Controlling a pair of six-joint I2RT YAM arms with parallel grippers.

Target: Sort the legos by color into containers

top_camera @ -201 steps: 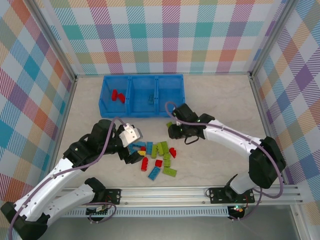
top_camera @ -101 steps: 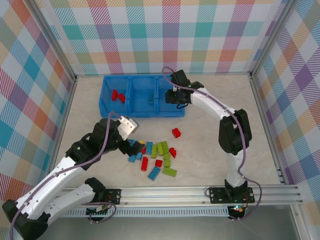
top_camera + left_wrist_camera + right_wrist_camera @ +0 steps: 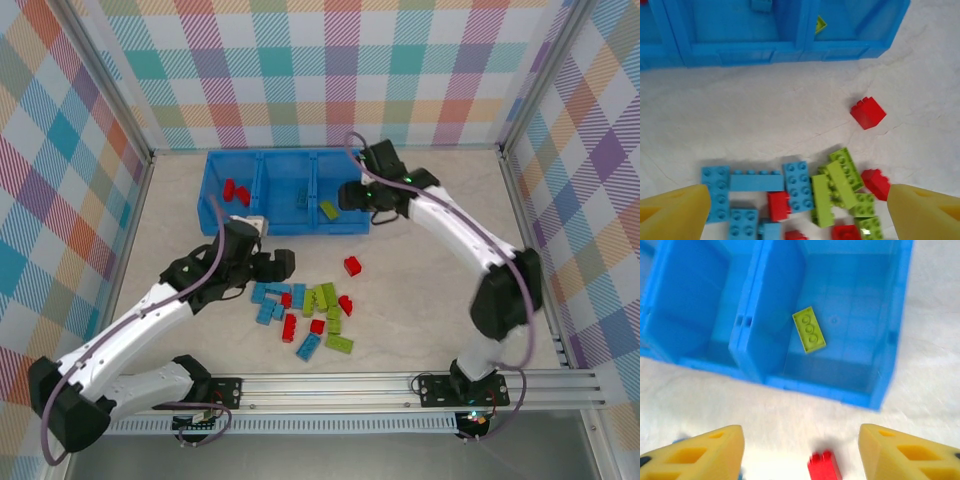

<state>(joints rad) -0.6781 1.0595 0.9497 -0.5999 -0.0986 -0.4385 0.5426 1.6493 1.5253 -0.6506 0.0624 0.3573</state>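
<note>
Fifteen or so legos (image 3: 305,310) lie in a loose pile on the near middle of the tabletop (image 3: 420,325), with red, light blue and lime green mixed together. The left end effector (image 3: 797,197) now stands over the far-left edge of this pile; one second ago it was at the same edge, slightly nearer the robot. Its fingers (image 3: 675,212) are spread wide, one to each side of the pile in the left wrist view. Nothing is held or touched between them. It appears to be lined up for a pick, but the target brick cannot be determined.

A single red lego (image 3: 352,265) lies apart, between the pile and the tray.

At the far side, the containers (image 3: 285,228) are three compartments of one blue tray. The left compartment holds red legos (image 3: 235,191). The middle compartment holds a light blue lego (image 3: 301,200). The right compartment showed no brick one second ago and now contains one lime green lego (image 3: 809,330), lying flat with studs down near its left wall.

The right end effector (image 3: 800,440) was closed at the far-right edge of the pile one second ago. It now hangs above the near wall of the right compartment, fingers parted and holding nothing.

Result: one more brick is sorted. The colour assignment reads red left, blue middle, green right. Most of the task remains.
</note>
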